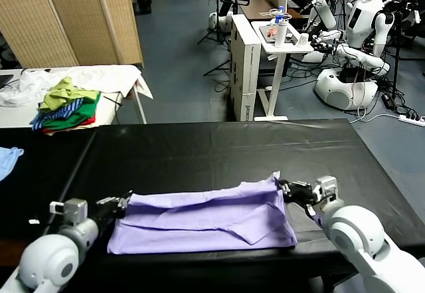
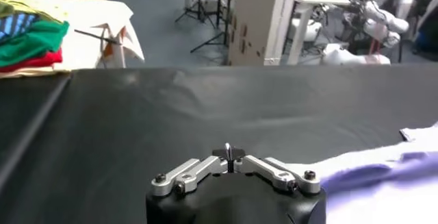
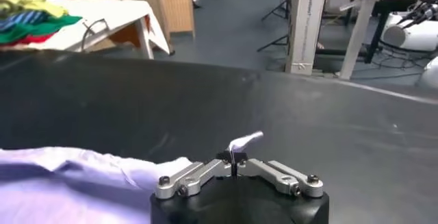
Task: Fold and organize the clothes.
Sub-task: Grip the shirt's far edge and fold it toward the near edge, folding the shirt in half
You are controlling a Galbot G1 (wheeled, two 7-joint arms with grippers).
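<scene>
The lavender T-shirt is lying folded on the black table (near edge). The left gripper and right gripper are each pinching, it seems, one far corner, fingers clenched.

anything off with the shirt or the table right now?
Nothing damaged or spilled. The pale lavender T-shirt lies folded into a long band on the black table, slightly uneven: its right corner peaks up by the right pincer and an inner flap sits diagonal. The left pincer is at its left edge.
</scene>
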